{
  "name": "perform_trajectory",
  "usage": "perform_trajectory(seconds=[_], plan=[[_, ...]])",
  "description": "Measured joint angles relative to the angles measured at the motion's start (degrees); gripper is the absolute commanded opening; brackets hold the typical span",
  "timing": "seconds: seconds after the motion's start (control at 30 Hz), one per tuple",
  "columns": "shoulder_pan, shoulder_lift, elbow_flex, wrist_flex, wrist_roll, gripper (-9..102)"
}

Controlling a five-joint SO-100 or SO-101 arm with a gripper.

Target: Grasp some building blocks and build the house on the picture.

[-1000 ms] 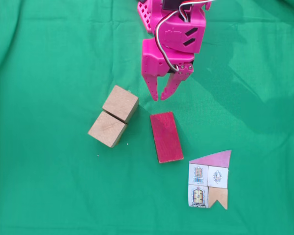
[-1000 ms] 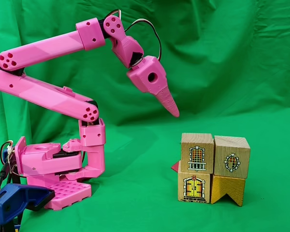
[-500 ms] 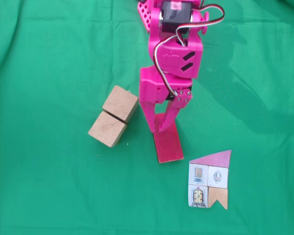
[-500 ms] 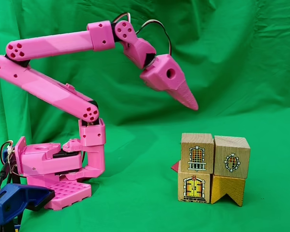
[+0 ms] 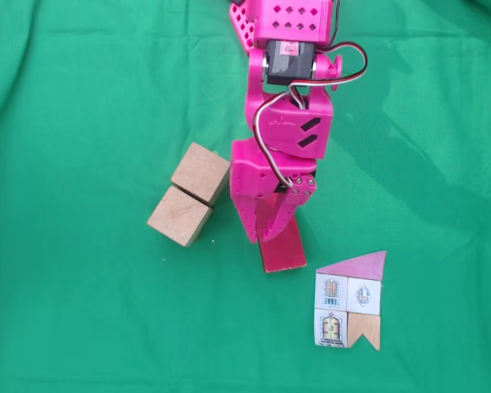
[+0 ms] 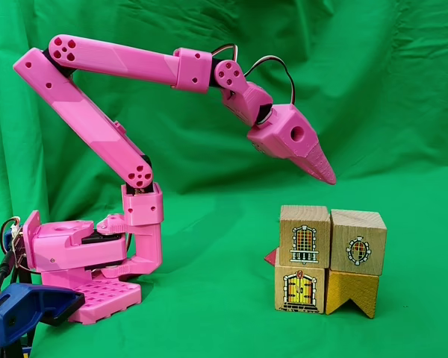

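In a fixed view from above, my pink gripper (image 5: 260, 239) hangs over the upper half of the dark red flat block (image 5: 284, 255), open by a narrow gap with nothing between its fingers. Two tan cubes (image 5: 200, 173) (image 5: 178, 215) lie side by side and touching, left of the red block. The paper house picture (image 5: 349, 301) lies flat at the lower right. In a fixed view from the side, the gripper (image 6: 330, 179) points down and to the right, well above the cloth.
Green cloth covers the table and the backdrop. In the side view a small stack of printed wooden blocks (image 6: 330, 257) stands in front, below the gripper tip. The arm's pink base (image 6: 82, 261) stands at the left, with a blue clamp (image 6: 19, 313) beside it.
The arm has stretched forward and the gripper has travelled from behind the red block to above it. The blocks and the picture have not moved.
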Motion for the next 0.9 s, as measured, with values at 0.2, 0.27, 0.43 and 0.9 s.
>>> perform_trajectory(seconds=[0.2,0.27,0.43,0.9], plan=[[0.00,-4.04,-2.99,0.00,0.00,0],[0.00,-5.80,-4.48,0.00,0.00,0],[0.00,-9.49,-7.21,0.00,0.00,0],[1.58,-10.11,-6.77,0.00,0.00,0]])
